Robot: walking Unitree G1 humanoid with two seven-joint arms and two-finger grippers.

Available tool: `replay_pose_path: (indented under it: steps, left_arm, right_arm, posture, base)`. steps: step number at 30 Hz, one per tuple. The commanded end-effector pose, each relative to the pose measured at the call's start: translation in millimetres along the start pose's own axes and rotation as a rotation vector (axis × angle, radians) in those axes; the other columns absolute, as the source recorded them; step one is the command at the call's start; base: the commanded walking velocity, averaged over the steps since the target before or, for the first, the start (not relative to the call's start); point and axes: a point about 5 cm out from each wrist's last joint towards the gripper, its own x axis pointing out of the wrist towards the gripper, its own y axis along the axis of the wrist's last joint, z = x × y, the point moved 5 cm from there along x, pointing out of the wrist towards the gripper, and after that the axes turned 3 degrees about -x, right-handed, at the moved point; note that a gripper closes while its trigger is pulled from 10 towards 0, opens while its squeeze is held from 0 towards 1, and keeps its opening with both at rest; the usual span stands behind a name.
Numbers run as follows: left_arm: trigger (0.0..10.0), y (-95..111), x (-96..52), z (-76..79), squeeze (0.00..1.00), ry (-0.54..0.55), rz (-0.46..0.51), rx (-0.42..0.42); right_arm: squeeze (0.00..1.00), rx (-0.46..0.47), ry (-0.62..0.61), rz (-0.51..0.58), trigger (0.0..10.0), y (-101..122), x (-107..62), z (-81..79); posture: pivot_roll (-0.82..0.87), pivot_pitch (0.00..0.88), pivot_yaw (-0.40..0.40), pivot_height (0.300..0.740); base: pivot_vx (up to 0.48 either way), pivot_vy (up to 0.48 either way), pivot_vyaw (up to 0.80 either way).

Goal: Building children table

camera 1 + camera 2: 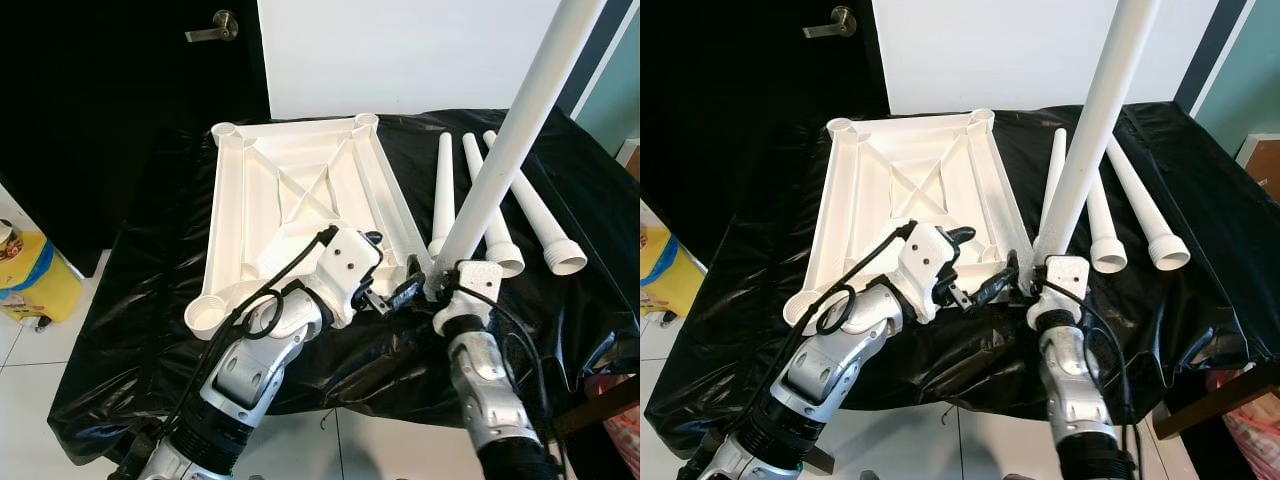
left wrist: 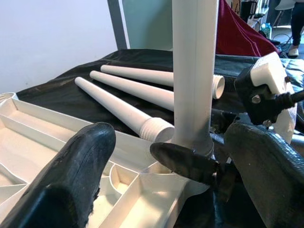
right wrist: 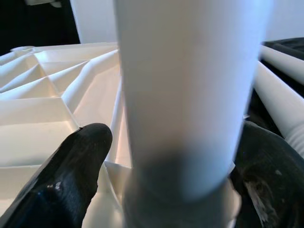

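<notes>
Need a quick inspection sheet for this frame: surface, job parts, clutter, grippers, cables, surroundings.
Surface: black sheet draped over the work table, wrinkled.
Job's things: white tabletop lies underside up, ribs showing, with round corner sockets. One table leg stands upright in the near right corner socket. Three spare legs lie side by side on the sheet to the right.
Clutter: nothing seen on the sheet.
Grippers: right gripper open around the upright leg near its base. Left gripper open, fingers on either side of that corner.
Cables: black cable loops along the left forearm, off the parts.
Surroundings: dark door with lever handle, white wall, tiled floor, yellow container on the floor to the left.
</notes>
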Motion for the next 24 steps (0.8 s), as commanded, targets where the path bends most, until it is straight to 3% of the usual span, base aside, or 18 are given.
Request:
replay_pose_path:
  steps: [1,8,15,16,18,19,24]
  left_arm:
    - [10.0,1.4,-1.3,6.5,0.00,-0.053,0.002,-0.007]
    - [10.0,1.2,0.5,8.3,0.00,-0.066,0.003,-0.006]
    - [10.0,1.4,3.3,10.9,0.00,-0.078,0.005,-0.005]
    - [10.0,1.5,3.2,9.8,0.00,-0.074,0.004,-0.003]
    - [10.0,1.8,2.9,8.7,0.00,-0.070,0.005,-0.002]
    - [10.0,1.9,2.6,7.9,0.00,-0.066,0.005,0.000]
    - [10.0,1.5,1.2,7.2,0.00,-0.061,0.004,0.000]
  right_arm:
    - [0.00,0.009,0.020,-0.003,10.0,-2.3,-1.9,-1.0]
    - [0.00,-0.083,0.160,-0.010,10.0,-0.1,8.9,7.5]
    - [0.00,-0.147,0.267,-0.004,10.0,6.1,26.0,4.8]
    - [0.00,-0.151,0.270,-0.013,2.5,4.6,26.8,5.5]
    - [0.00,-0.156,0.269,-0.026,2.5,2.2,27.2,6.9]
    - [0.00,-0.154,0.275,-0.040,0.0,-1.1,26.4,7.5]
    - [0.00,-0.143,0.288,-0.075,0.0,-12.1,22.4,10.3]
  posture:
    - [-0.05,0.000,0.007,0.740]
    - [-0.06,0.000,0.012,0.740]
    - [-0.06,0.000,0.008,0.740]
    - [-0.06,0.000,0.006,0.740]
    - [-0.06,0.000,0.005,0.740]
    - [-0.06,0.000,0.003,0.740]
    - [-0.06,0.000,0.004,0.740]
  base:
    - [0.000,0.000,0.00]
    - [0.000,0.000,0.00]
    - [0.000,0.000,0.00]
    - [0.000,0.000,0.00]
    - [0.000,0.000,0.00]
    - [0.000,0.000,0.00]
    - [0.000,0.000,0.00]
